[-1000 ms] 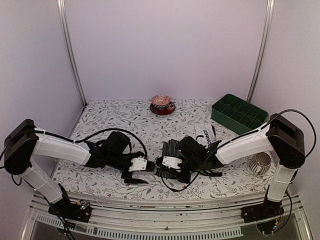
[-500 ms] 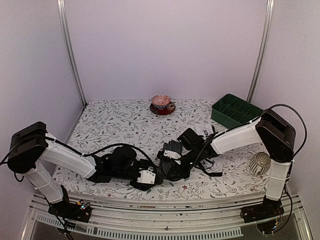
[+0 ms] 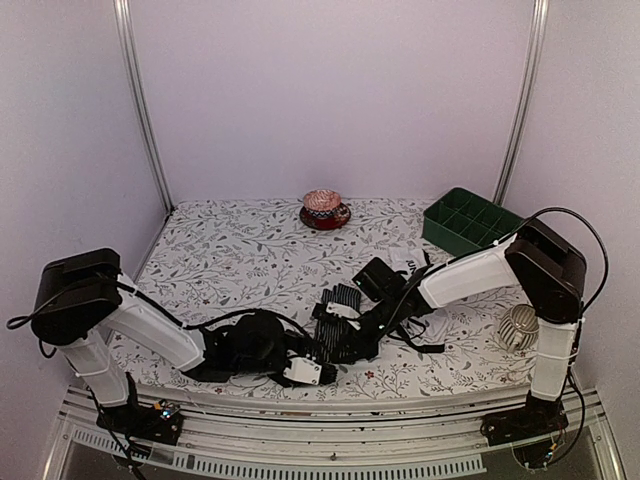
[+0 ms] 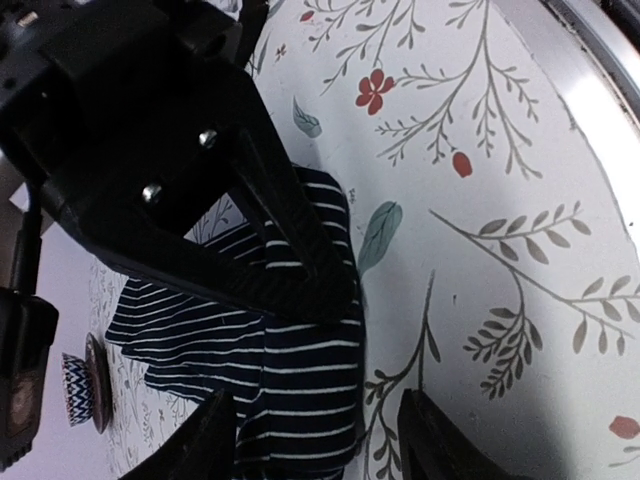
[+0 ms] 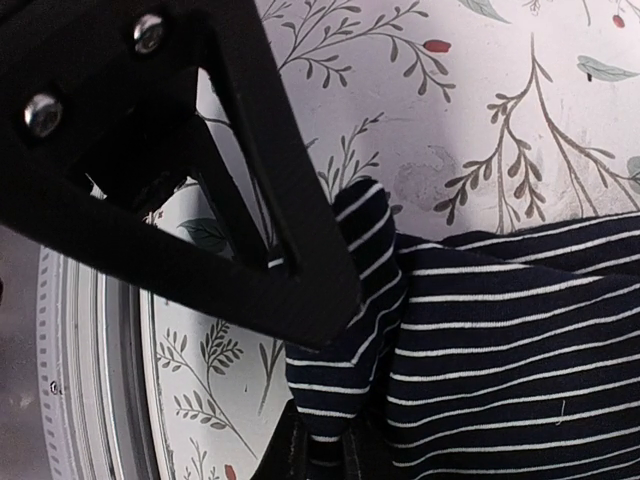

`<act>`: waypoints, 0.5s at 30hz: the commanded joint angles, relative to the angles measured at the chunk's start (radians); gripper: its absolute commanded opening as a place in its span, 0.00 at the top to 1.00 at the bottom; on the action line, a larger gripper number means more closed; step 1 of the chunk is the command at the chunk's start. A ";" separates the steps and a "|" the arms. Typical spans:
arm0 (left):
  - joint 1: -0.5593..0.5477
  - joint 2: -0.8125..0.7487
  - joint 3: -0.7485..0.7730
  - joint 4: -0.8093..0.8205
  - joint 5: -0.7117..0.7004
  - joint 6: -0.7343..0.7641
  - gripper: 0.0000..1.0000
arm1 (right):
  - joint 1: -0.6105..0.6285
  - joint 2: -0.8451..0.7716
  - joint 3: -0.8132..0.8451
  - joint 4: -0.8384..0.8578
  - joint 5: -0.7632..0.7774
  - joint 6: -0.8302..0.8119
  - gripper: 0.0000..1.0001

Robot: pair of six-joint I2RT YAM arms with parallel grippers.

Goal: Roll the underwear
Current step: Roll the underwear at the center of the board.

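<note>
The black striped underwear [image 3: 348, 298] lies near the table's front middle, and it fills the lower left of the left wrist view [image 4: 290, 390]. My right gripper [image 3: 340, 325] is shut on a raised fold at its edge [image 5: 345, 300], its jaws [image 5: 320, 455] pinched together at the bottom of the right wrist view. My left gripper [image 3: 318, 358] is open and low at the front edge. Its fingertips [image 4: 215, 440] straddle the cloth's near edge, and the gripper [image 4: 320, 450] is not pressing on it. The white underwear [image 3: 408, 262] lies behind, partly under the right arm.
A red patterned bowl on a saucer [image 3: 325, 210] stands at the back middle. A green compartment tray [image 3: 475, 225] is at the back right and a white ribbed cup [image 3: 520, 325] at the right. The metal front rail [image 4: 600, 80] runs close by both grippers.
My left arm has swung right to the striped underwear and its jaws have narrowed around the cloth's edge. The right gripper has kept its hold and shifted slightly.
</note>
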 commanded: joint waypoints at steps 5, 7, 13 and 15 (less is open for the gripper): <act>-0.033 0.066 -0.006 0.039 -0.078 0.054 0.49 | -0.009 0.046 -0.010 -0.090 0.008 0.009 0.93; -0.036 0.084 0.004 0.030 -0.095 0.056 0.52 | -0.008 0.047 -0.011 -0.091 0.008 0.008 0.93; -0.037 0.130 0.038 0.001 -0.138 0.056 0.71 | -0.012 0.048 -0.011 -0.091 0.007 0.005 0.93; -0.036 0.137 0.045 -0.017 -0.141 0.053 0.81 | -0.012 0.048 -0.011 -0.094 0.008 0.004 0.93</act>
